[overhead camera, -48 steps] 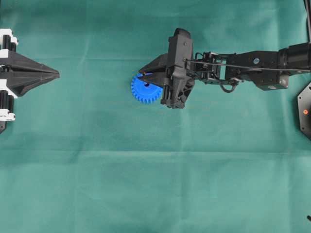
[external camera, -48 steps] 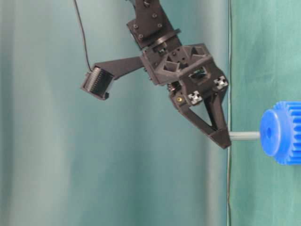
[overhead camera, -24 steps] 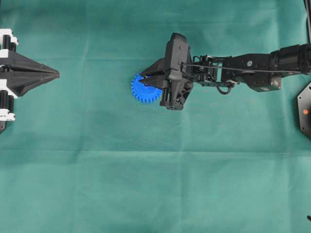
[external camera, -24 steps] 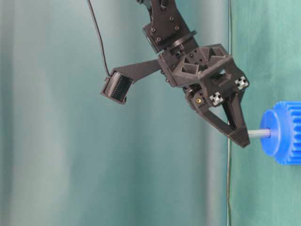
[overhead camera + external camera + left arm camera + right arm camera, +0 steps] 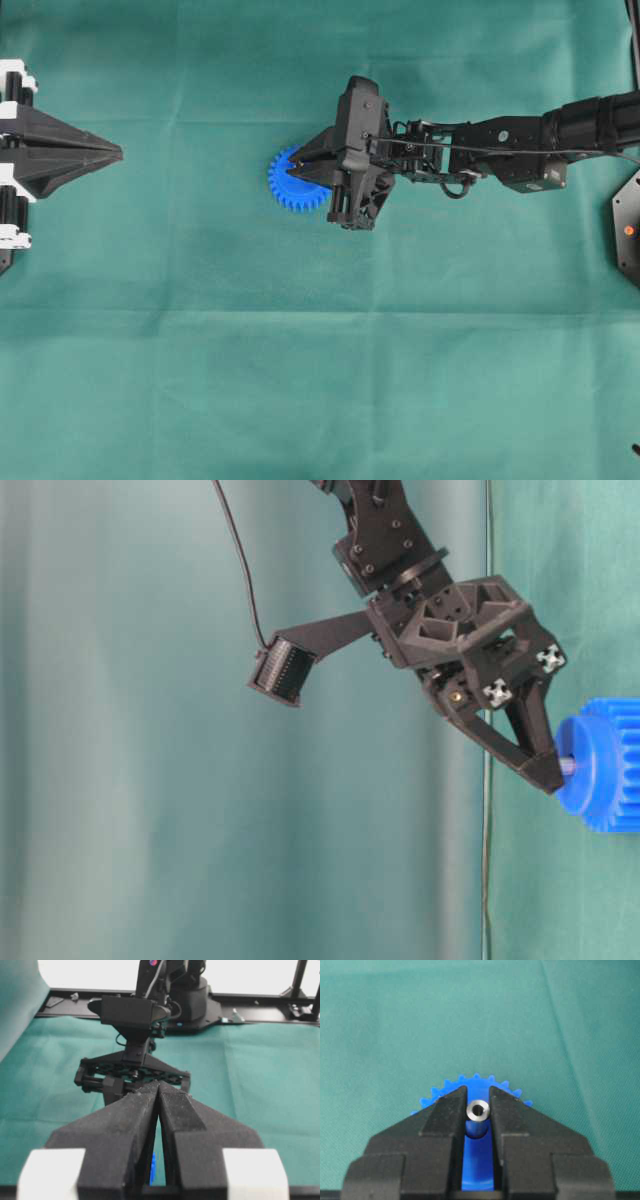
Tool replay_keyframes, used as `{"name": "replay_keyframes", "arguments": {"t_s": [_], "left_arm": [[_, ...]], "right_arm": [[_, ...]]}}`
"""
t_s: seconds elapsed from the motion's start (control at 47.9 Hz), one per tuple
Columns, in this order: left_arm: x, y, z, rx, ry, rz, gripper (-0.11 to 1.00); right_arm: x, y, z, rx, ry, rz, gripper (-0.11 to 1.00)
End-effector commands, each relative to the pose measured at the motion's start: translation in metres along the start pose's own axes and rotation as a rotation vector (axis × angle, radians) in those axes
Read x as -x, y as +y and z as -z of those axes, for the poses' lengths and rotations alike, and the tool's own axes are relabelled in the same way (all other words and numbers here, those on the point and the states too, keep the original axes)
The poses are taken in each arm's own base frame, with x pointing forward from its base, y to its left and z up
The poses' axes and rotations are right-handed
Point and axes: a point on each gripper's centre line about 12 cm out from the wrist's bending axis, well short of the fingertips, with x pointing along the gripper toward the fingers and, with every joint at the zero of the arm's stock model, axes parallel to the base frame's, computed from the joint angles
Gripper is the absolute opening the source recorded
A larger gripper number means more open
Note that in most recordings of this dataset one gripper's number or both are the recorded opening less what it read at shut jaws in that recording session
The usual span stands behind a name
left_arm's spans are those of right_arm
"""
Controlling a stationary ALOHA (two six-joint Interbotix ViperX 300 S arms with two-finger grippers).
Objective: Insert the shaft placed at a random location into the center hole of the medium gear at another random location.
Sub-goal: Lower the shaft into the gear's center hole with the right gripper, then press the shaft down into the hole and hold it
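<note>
one gear, one shaft

Lower centre of frame – right gripper pinches the shaft upright, blue medium gear directly beneath on green cloth.

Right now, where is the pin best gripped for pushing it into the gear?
By its top end, from above, as the right gripper has it: the pin stands upright, lower part sunk into the blue gear.
</note>
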Motion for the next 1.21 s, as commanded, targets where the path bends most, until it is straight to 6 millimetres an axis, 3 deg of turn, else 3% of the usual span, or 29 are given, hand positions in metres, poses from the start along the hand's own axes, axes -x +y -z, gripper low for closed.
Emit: {"name": "replay_keyframes", "arguments": {"t_s": [0.0,0.981,1.043,1.189], "left_arm": [[-0.0025,0.0006,-0.0091,-0.005,-0.025,-0.003,0.00],[-0.0025,0.0006,-0.0091,-0.005,-0.025,-0.003,0.00],[-0.0025,0.0006,-0.0091,-0.006,-0.025,-0.003,0.00],[-0.0025,0.0006,-0.0089,-0.005,-0.023,-0.003,0.00]], "right_arm": [[0.0019,-0.0016,-0.0108,0.006,-0.040,0.005,0.15],[-0.0024,-0.0015,-0.0057,0.002,-0.026,0.004,0.17],[-0.0025,-0.0015,-0.0063,0.000,-0.028,0.004,0.28],[-0.0008,-0.0016,-0.0104,0.000,-0.038,0.004,0.70]]}}
